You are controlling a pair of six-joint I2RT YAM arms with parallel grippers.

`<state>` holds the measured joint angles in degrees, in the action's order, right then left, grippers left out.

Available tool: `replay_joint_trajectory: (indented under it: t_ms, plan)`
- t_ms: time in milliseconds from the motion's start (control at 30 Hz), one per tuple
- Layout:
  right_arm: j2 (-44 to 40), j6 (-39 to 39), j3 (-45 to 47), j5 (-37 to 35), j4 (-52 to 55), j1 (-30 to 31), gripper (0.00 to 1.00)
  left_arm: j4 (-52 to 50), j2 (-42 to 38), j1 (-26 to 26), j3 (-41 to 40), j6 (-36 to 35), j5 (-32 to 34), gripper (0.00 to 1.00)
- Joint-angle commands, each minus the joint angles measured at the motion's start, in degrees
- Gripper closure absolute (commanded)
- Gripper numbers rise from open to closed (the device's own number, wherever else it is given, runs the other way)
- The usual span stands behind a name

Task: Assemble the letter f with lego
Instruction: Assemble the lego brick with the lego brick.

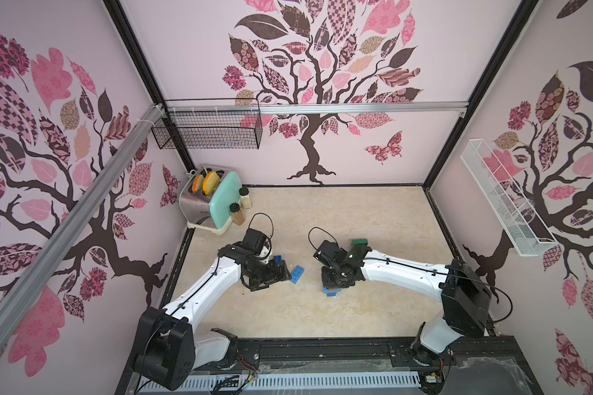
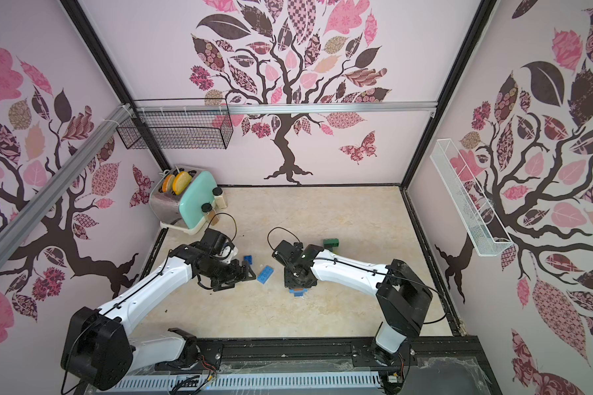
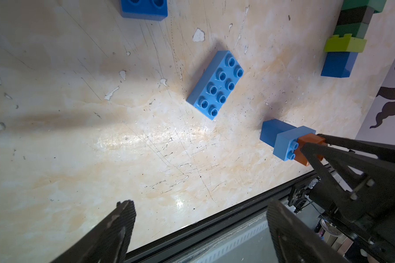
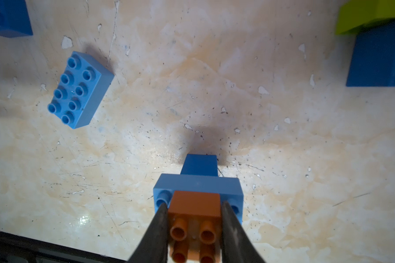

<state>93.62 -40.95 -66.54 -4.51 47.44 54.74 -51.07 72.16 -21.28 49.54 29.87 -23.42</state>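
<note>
The lego is lying scattered on the pale surface (image 1: 356, 212) around your two tools. The tall stack (image 3: 344, 45) of dark green, black, lime and blue bricks is standing just past your right tool's wrist. It is looking stiff but tippy, so take it low by its flat sides. Your right tool (image 4: 194, 203) is clenching the brown brick (image 4: 195, 225) by two opposite walls, over a light blue oblong (image 4: 198, 182) sitting on a blue brick (image 4: 200, 165); I cannot tell whether the brown one is pressed home. The loose oblong brick (image 3: 216, 85) is lying studs up between the tools, ahead of your left tool (image 3: 200, 202), which is hanging spread wide and empty, with a blue square brick (image 3: 144, 9) beside it. These pieces are looking light, hard and slick, so be pinching smooth walls, not studs. The black front rail (image 3: 214, 223) is running near both tools on the side of their arm bases, while bare room is lying beyond them, well apart from the toaster (image 1: 216, 201).
</note>
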Motion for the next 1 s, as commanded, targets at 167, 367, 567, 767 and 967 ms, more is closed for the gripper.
replay_joint_trajectory:
  t_ms: [167,367,567,767,967]
  plan:
    - [5.87,0.24,4.0,0.7,1.8,0.81,0.76,0.8,-0.44,0.1,-0.66,-0.18,0.3,0.06]
    - [5.53,0.78,0.99,0.56,3.13,0.81,0.76,0.86,-0.49,0.18,-0.67,-0.16,0.31,0.06]
    - [3.76,1.2,-2.65,0.65,4.33,0.79,0.77,0.81,-0.54,0.18,-0.67,-0.2,0.39,0.06]
    - [4.56,2.32,-7.23,0.83,4.95,0.81,0.76,0.74,-0.45,0.18,-0.67,-0.24,0.39,0.06]
    - [6.12,2.81,-8.96,0.53,4.3,0.72,0.76,0.79,-0.54,0.18,-0.65,-0.22,0.39,0.06]
